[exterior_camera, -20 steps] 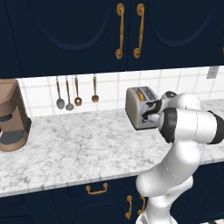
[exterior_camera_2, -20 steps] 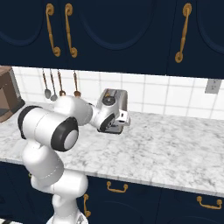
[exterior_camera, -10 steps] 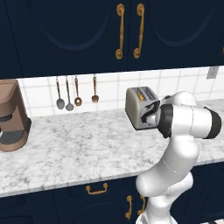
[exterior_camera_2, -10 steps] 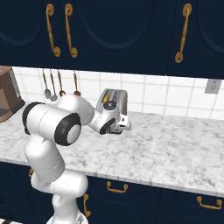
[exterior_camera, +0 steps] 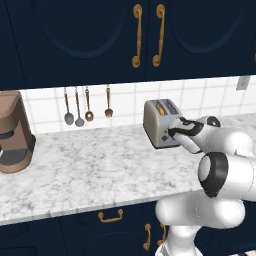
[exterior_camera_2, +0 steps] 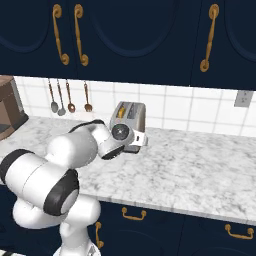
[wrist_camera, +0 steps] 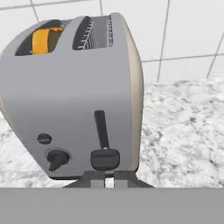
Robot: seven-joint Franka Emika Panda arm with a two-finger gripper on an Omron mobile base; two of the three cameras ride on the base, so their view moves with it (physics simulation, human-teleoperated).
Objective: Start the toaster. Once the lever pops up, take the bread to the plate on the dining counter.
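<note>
The toaster [wrist_camera: 70, 96] stands on the marble worktop [exterior_camera: 90, 170], close to the white tiled wall. The bread [wrist_camera: 46, 39] sits deep in one of its two slots, so just a yellow-orange edge peeks out. The other slot looks bare.

The lever [wrist_camera: 105, 158] is at the bottom of its track on the narrow grey face, next to a dark knob [wrist_camera: 57, 158]. It looks pushed down, so the toaster seems to be started and the bread must now wait to pop up.

The hand [wrist_camera: 105, 178] is right in front of that face, just under the lever. Its two fingers [wrist_camera: 95, 179] are pressed together with only a thin crack between them, and they hold nothing. I cannot tell if they touch the lever.

The toaster looks hard, stiff and heavy enough to stay put. The lever is small and smooth, so it is easy to slip off.

The bread will likely be light and a bit stiff, and it could crumble if squeezed hard. A good place to hold it is the top crust, with one finger on each flat side. The slot is narrow, so the lift should go straight up.

A brown coffee machine [exterior_camera: 14, 132] stands far along the worktop, and some spoons [exterior_camera: 75, 106] hang on the wall.
</note>
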